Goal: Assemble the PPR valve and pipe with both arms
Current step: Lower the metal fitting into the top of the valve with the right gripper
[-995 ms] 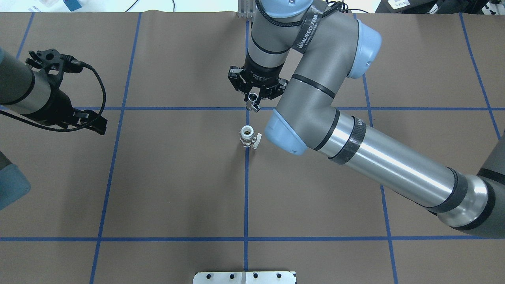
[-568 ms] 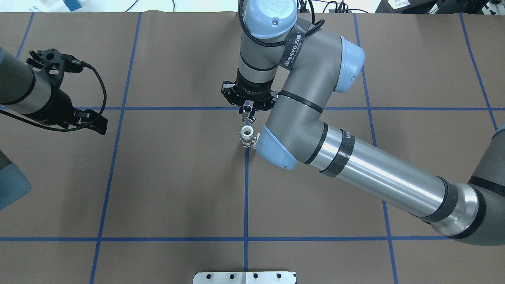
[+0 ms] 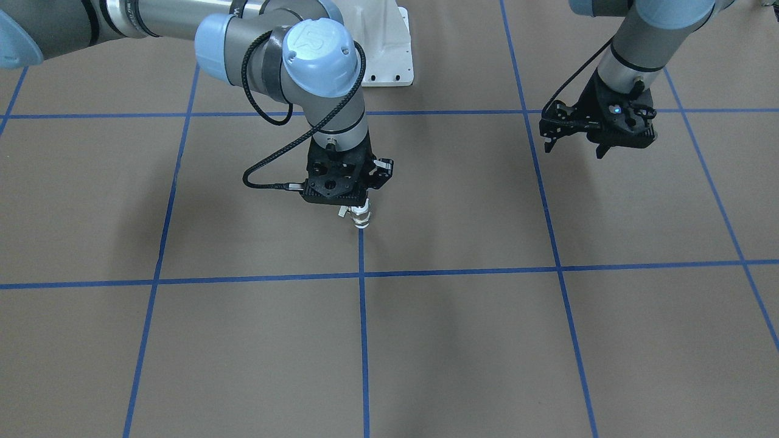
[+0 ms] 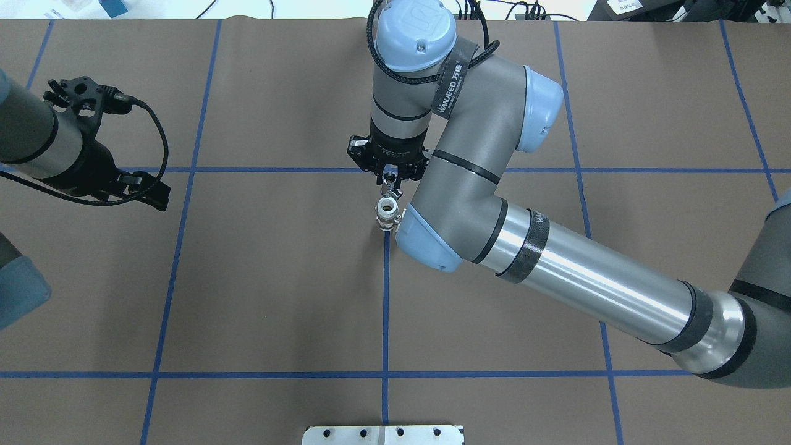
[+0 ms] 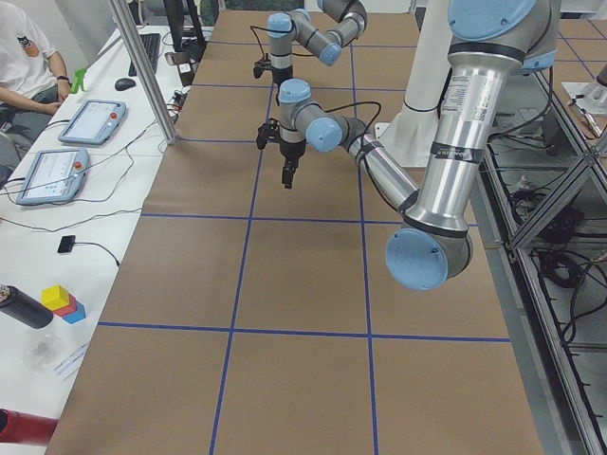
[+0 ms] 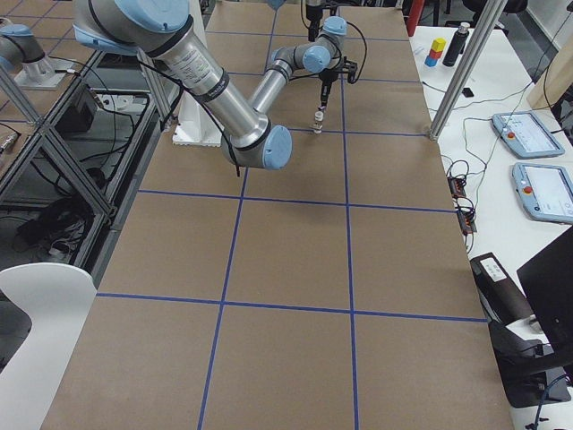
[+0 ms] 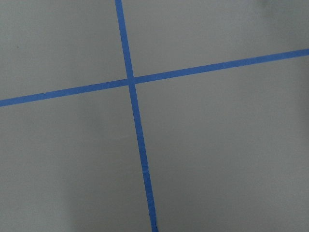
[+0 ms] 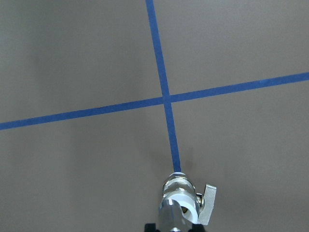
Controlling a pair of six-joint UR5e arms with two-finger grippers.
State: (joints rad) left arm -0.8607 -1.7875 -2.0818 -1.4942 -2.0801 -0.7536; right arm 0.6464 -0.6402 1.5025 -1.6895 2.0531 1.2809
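The PPR valve (image 4: 387, 214) stands upright on the centre blue tape line, white open end up, pale lever to its right; it also shows in the front view (image 3: 362, 218) and the right wrist view (image 8: 186, 193). My right gripper (image 4: 389, 178) points down, shut on the small chrome pipe (image 4: 389, 185), which hangs just above and slightly beyond the valve's top opening. In the right wrist view the pipe (image 8: 170, 217) is a blurred chrome piece at the bottom edge. My left gripper (image 3: 573, 148) is open and empty, hovering far off at the table's left (image 4: 151, 193).
Brown table paper carries a blue tape grid (image 4: 385, 309). A white mounting plate (image 4: 383, 434) sits at the near edge. The right arm's elbow (image 4: 426, 241) hangs close beside the valve. Tablets (image 6: 528, 134) lie on a side table.
My right gripper has moved toward the robot with the pipe, from well beyond the valve to just over its top. The valve and the left arm have not moved.
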